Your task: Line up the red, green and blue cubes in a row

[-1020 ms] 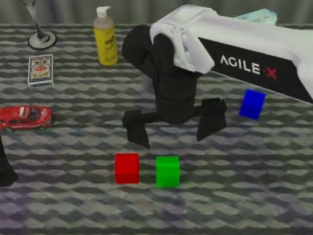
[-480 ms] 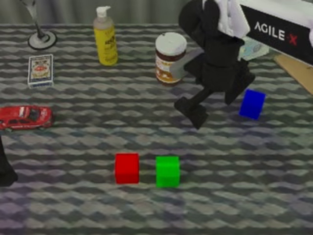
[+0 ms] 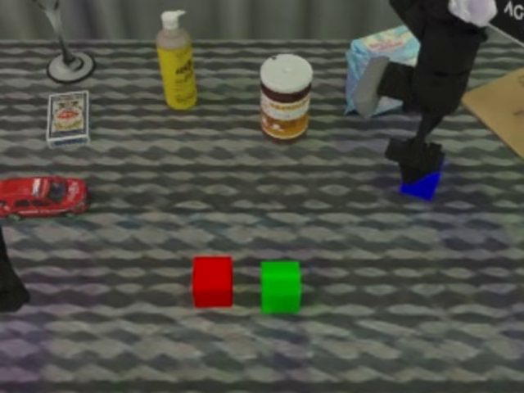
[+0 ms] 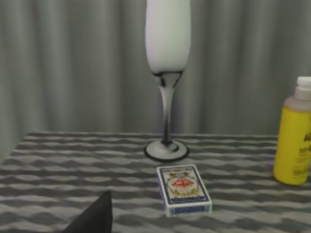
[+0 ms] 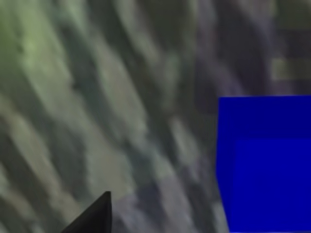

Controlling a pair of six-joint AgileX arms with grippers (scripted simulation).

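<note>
With red cube (image 3: pixel 213 282) and green cube (image 3: pixel 281 286) paired, my right tool (image 3: pixel 419 155), spread wide and empty, must close on blue cube (image 3: pixel 423 187).

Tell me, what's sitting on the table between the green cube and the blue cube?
Nothing. In the top view, only bare patterned tablecloth lies between the small green cube and the deep blue cube, over which the right gripper hovers.
</note>
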